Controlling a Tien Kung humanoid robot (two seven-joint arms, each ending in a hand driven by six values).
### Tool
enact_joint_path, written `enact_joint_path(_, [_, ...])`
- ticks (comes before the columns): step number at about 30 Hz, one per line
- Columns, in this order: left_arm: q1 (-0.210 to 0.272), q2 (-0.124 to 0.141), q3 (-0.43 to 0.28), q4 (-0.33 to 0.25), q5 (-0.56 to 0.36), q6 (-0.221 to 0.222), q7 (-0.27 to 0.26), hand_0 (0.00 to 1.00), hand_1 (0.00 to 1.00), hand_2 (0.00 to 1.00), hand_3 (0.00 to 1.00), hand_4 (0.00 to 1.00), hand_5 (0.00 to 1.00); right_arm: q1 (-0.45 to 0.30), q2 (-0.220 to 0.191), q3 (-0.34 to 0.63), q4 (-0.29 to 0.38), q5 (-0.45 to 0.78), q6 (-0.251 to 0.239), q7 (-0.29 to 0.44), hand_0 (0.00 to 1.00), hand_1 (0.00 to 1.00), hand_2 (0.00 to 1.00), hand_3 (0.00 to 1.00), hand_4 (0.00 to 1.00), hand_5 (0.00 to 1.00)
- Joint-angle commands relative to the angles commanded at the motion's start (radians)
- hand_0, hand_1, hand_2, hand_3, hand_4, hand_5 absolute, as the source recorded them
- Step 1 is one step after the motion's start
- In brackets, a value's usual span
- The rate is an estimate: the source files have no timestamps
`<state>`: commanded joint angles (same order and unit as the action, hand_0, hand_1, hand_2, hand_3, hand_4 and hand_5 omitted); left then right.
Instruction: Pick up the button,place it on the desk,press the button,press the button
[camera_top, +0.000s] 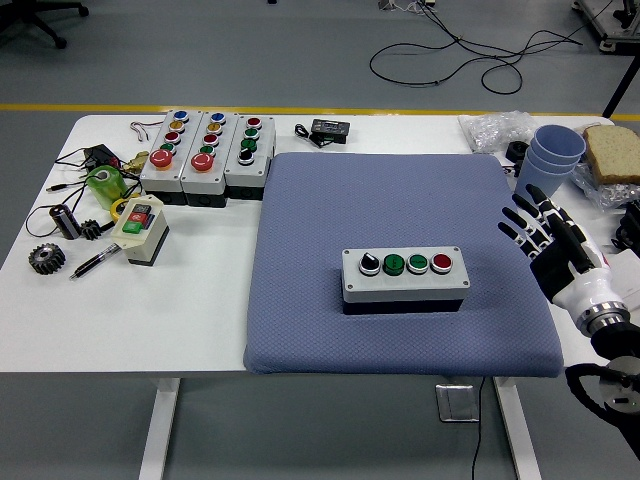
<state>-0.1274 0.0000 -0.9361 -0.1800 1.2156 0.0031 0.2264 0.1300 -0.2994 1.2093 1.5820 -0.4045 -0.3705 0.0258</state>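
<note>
A grey button box (405, 276) with four controls in a row, a black knob, two green buttons and a red button, sits flat on a blue-grey pad (330, 200) that covers the middle and right of the white table (150, 320); the box lies toward the near half of the pad, a little right of its centre. The right hand (545, 235) hovers at the right edge of the pad, well apart from the box, its fingers spread and pointing far and left, grasping nothing. Just beyond the hand, on the far right, stands a stack of blue cups (553, 155), with a slice of bread (612, 153) to its right and some crumpled clear plastic (492, 128) to its left. On the far left of the table three more button boxes (207, 153) stand side by side, touching one another. Nearer and further left lie a small cream switch box (140, 228) with a red and a green button, a green roll of tape (103, 185), a dark gear (44, 259) and a pen (95, 262). A small black device (328, 129) rests beyond the pad's far edge.
</note>
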Motion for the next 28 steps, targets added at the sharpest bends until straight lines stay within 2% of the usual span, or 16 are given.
enact_joint_path(28, [0.011,0.0,-0.015,0.0,0.032,-0.002,0.005,0.736,0.852,0.881,0.799,0.578,0.855,-0.008,0.001,-0.005,-0.005,-0.004,-0.003,0.008,0.761,0.644,0.721,0.71,0.764,0.366])
